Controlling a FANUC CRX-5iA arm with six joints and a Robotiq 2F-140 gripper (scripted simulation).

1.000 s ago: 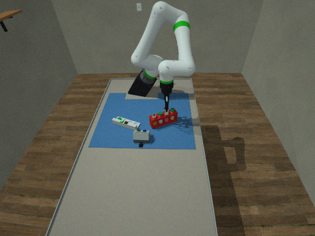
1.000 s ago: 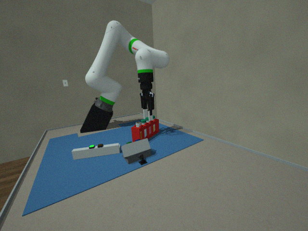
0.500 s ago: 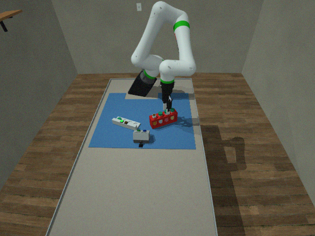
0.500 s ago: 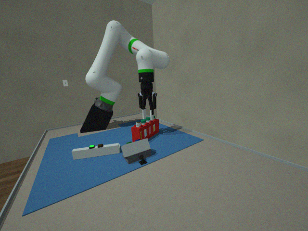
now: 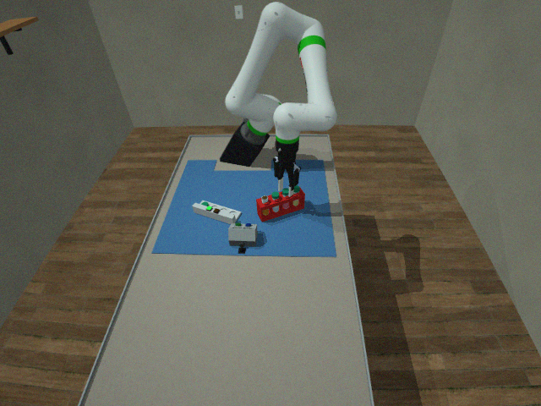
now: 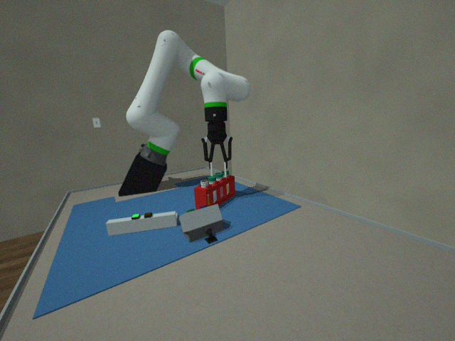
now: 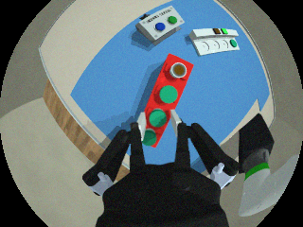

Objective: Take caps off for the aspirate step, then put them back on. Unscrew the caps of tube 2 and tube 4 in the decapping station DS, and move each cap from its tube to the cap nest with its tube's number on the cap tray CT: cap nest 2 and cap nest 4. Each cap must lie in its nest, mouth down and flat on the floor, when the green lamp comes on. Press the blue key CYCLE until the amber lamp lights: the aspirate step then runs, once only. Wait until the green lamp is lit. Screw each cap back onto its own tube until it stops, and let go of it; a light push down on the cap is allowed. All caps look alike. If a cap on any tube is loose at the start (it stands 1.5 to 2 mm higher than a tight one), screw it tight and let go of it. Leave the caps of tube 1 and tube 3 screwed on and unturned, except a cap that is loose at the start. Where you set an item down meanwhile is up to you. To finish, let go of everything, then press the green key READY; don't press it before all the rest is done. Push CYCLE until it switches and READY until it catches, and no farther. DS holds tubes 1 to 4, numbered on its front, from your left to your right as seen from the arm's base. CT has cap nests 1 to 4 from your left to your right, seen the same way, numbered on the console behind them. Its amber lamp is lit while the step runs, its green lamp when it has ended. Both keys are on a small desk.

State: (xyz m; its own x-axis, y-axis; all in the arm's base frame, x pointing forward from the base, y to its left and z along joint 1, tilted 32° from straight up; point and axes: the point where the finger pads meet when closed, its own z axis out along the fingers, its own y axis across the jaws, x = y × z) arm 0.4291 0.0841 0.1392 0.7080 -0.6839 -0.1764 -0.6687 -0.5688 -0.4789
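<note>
Over the red rack: the tool [image 7: 159, 131] is held part open around a green cap [image 7: 157, 117], gripping nothing.
Open tube [image 7: 180, 70]: its cap [image 7: 234, 43] is kept in the tray [image 7: 204, 45].

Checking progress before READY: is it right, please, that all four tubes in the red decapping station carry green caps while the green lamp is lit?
Not quite: only three tubes carry green caps; the end tube farthest from the gripper stands uncapped, as the wrist view shows. The green lamp is indeed lit.
</note>
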